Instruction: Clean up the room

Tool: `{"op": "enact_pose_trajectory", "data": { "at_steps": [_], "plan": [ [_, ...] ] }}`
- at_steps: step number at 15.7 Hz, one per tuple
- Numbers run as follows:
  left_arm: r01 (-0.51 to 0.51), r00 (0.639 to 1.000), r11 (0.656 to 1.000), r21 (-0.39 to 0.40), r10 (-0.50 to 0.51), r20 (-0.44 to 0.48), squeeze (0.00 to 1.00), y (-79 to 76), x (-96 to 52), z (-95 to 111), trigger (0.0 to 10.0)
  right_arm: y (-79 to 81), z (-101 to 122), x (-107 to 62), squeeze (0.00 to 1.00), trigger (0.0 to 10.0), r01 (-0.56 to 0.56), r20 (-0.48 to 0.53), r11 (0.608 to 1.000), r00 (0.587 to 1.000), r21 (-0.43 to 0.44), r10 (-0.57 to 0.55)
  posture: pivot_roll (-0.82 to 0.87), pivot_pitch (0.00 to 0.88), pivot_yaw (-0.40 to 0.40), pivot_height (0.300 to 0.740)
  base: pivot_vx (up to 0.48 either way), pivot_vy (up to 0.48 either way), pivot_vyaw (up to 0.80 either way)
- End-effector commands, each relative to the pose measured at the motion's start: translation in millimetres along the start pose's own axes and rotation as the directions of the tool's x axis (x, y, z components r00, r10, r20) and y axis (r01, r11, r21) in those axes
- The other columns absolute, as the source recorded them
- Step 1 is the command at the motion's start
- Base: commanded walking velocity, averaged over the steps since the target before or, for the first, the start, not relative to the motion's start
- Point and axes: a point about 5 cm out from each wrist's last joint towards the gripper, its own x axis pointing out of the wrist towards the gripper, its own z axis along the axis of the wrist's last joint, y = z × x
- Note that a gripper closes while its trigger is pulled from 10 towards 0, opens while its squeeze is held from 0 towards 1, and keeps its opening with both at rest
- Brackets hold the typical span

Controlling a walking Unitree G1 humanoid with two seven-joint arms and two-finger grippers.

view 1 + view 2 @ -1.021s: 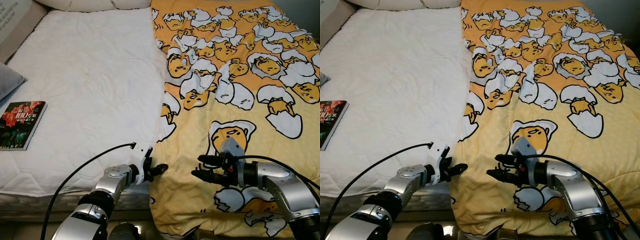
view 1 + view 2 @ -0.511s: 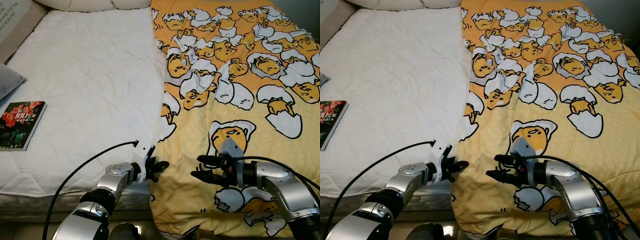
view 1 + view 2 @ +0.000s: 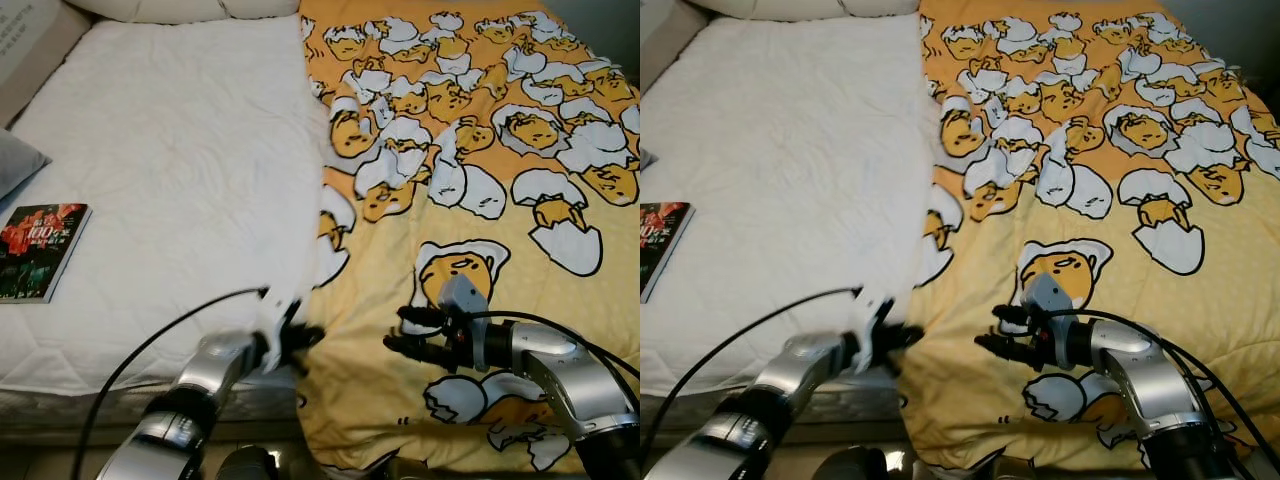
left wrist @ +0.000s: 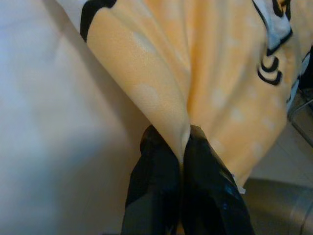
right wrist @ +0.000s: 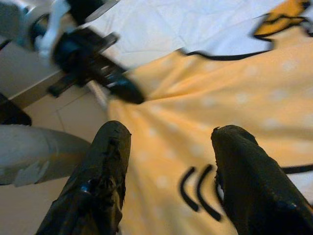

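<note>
Blanket, yellow with an egg-character print, is lying over the right half of the bed, its long left edge running down the middle and leaving the white mattress bare on the left. I am pinching that edge near the foot of the bed with my left claw: in the left wrist view the two black fingers are pressed together with a ridge of yellow cloth caught between them. My right claw is hovering just above the blanket a little to the right, its fingers spread wide with nothing between them and only cloth lying beneath. A book is resting on the mattress well away at the left edge. The step in hand, as I judge it, is securing a two-point hold on the blanket's lower left margin so that it can be drawn across the uncovered mattress. The next move is calling for my right claw to sink onto the cloth and close on a fold, then for both arms to carry the edge leftward together; the book is likely needing removal first, or it will be covered.
</note>
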Motion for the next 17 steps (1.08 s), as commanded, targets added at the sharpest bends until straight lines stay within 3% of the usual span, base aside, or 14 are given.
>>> {"op": "enact_pose_trajectory", "data": {
  "at_steps": [1, 5, 6, 7, 10, 12, 13, 14, 15, 17],
  "plan": [
    [0.009, 1.0, 1.0, 0.005, -0.009, -0.017, 0.0, 0.3, -6.1, -5.7, 0.0, -2.5, 3.2, -2.8, 0.0, 10.0, 0.027, 0.017, 1.0, 1.0, -0.007, -0.027, 0.03, 0.127, 0.01, 0.74, 0.0, 0.0, 0.0],
    [-0.015, 0.999, 1.0, -0.001, 0.015, 0.041, 0.0, -10.4, -39.3, -20.9, 0.0, 9.0, -3.1, -6.4, 0.0, 10.0, 0.009, 0.014, 1.0, 1.0, 0.003, -0.009, 0.05, 0.184, 0.01, 0.74, 0.0, 0.0, 0.0],
    [-0.01, 0.999, 1.0, 0.021, 0.01, 0.031, 0.0, -24.7, -57.1, -27.0, 0.0, 13.9, -5.6, -7.3, 0.0, 10.0, 0.009, 0.013, 1.0, 1.0, 0.009, -0.009, 0.06, 0.205, 0.008, 0.74, 0.0, 0.0, 0.0],
    [-0.004, 1.0, 0.999, 0.038, 0.003, 0.019, 0.0, -31.4, -63.1, -29.3, 0.0, 15.3, -6.4, -7.1, 0.0, 10.0, 0.008, 0.013, 1.0, 1.0, 0.015, -0.008, 0.06, 0.205, 0.008, 0.74, 0.0, 0.0, 0.0],
    [-0.015, 1.0, 0.997, 0.075, 0.016, -0.017, 0.0, -43.4, -71.3, -31.1, 0.0, 19.0, -7.2, -5.5, 0.0, 10.0, 0.005, 0.011, 1.0, 1.0, 0.021, -0.005, 0.07, 0.215, -0.007, 0.74, 0.0, 0.0, 0.0],
    [-0.045, 0.998, 0.993, 0.106, 0.049, -0.036, 0.0, -43.6, -69.1, -31.3, 0.0, 17.9, -6.0, -3.5, 0.0, 10.0, 0.006, 0.011, 1.0, 1.0, 0.02, -0.006, 0.08, 0.204, -0.012, 0.74, 0.0, 0.0, 0.0],
    [-0.102, 0.994, 0.991, 0.088, 0.105, -0.032, 0.0, -40.9, -68.6, -28.5, 10.0, 16.1, -4.3, -2.4, 0.0, 10.0, 0.014, 0.016, 1.0, 1.0, 0.017, -0.015, 0.08, 0.194, -0.013, 0.74, 0.0, 0.0, 0.0],
    [-0.121, 0.992, 0.989, 0.08, 0.123, -0.02, 0.0, -39.3, -68.9, -25.3, 10.0, 13.7, -3.1, -1.8, 0.0, 10.0, 0.032, 0.021, 0.999, 0.999, 0.016, -0.032, 0.07, 0.184, -0.015, 0.74, 0.0, 0.0, 0.0],
    [-0.134, 0.991, 0.989, 0.065, 0.133, 0.018, 1.0, -36.5, -70.9, -17.7, 10.0, 8.2, -0.9, -0.2, 0.0, 10.0, 0.074, 0.036, 0.997, 0.997, 0.022, -0.074, 0.07, 0.16, -0.016, 0.74, 0.0, 0.0, 0.0],
    [-0.151, 0.988, 0.985, 0.078, 0.148, 0.04, 1.0, -33.2, -74.7, -12.9, 10.0, 3.7, -1.3, 0.1, 0.0, 10.0, 0.127, 0.044, 0.991, 0.991, 0.039, -0.128, 0.07, 0.14, -0.014, 0.74, 0.0, 0.0, 0.0]
  ]
}}
